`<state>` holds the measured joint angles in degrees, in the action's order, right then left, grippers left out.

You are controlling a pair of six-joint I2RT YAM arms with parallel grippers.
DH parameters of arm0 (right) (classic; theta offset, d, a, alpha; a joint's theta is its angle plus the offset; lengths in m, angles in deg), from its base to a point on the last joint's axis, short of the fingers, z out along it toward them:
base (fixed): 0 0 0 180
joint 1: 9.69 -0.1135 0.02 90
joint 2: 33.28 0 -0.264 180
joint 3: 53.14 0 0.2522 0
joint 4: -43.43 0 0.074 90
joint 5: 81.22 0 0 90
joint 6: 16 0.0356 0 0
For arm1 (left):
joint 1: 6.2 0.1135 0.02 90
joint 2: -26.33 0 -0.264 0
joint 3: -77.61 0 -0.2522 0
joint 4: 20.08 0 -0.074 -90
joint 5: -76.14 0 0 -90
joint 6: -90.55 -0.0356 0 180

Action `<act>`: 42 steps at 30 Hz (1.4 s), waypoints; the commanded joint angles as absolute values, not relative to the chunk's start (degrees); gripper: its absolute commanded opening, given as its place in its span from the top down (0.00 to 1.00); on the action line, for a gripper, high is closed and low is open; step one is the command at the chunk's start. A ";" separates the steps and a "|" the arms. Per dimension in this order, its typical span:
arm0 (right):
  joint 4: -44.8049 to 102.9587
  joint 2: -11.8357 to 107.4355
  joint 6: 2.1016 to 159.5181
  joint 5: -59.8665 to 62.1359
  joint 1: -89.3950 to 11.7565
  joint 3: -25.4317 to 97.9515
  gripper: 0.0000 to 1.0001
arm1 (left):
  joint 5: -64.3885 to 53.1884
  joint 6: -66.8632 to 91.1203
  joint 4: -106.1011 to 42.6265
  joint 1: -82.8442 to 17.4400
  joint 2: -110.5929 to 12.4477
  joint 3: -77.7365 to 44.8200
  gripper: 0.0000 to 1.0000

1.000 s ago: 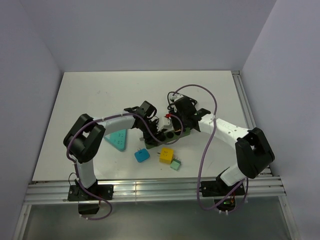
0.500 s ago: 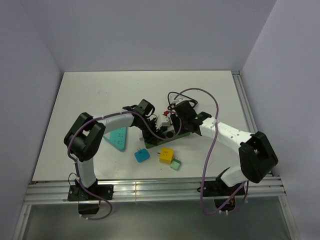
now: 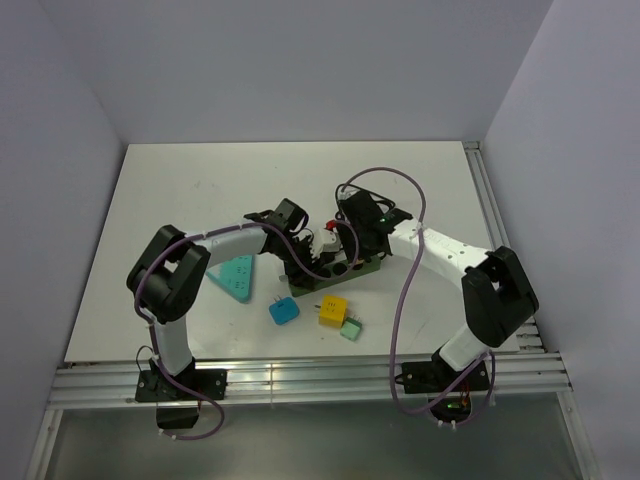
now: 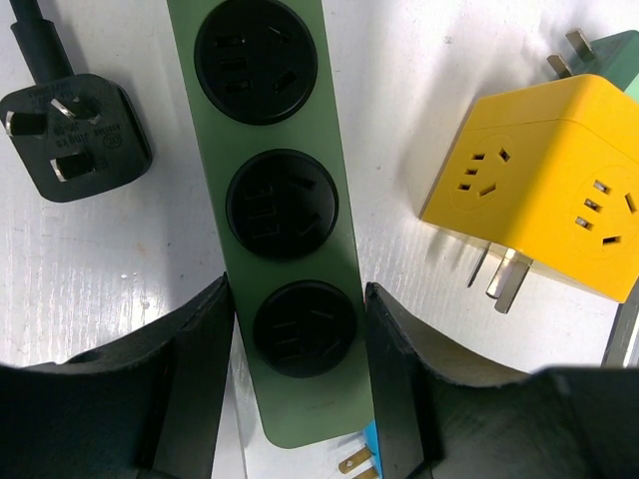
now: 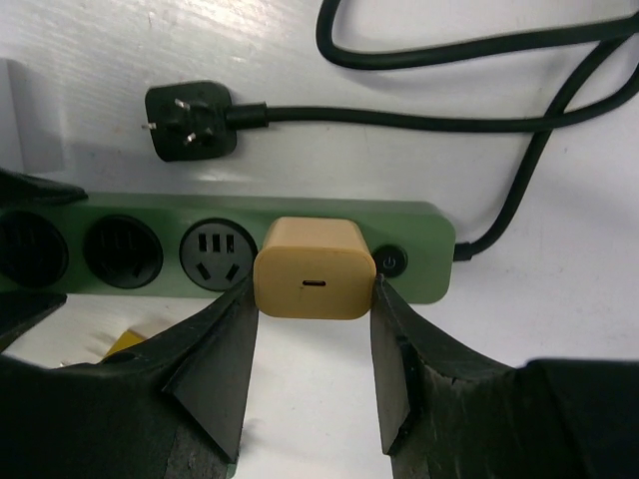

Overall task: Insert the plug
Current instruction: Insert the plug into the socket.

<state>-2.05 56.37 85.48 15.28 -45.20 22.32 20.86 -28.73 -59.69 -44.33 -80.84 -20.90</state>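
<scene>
The plug is a tan block with a small slot in its face. My right gripper is shut on its two sides. The plug sits over the green power strip, at the socket beside the round power button. How deep it sits I cannot tell. My left gripper is shut on the other end of the strip, its fingers pressed against both long edges beside the last black socket. From above, both grippers meet over the strip.
The strip's black cord loops behind it, its black plug loose on the table. A yellow cube adapter, a blue adapter and a small green one lie in front. A teal triangular block lies to the left.
The right arm's forearm and elbow have swung, and its wrist has shifted slightly left over the strip with the plug held. The left arm has kept still.
</scene>
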 commanded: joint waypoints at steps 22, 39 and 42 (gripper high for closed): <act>-1.00 58.83 87.27 5.70 -45.20 14.86 1.00 | 16.72 -30.21 -56.60 -44.35 -80.80 -20.69 0.56; -0.30 55.57 90.08 4.56 -45.99 10.46 1.00 | 17.25 -29.77 -55.38 -44.17 -79.84 -21.39 0.55; 0.58 55.66 90.60 4.64 -46.17 9.50 1.00 | 18.48 -29.77 -54.67 -43.82 -78.53 -22.18 0.54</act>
<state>8.11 52.28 85.57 13.86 -44.30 14.36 20.33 -28.53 -59.34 -44.46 -80.51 -21.19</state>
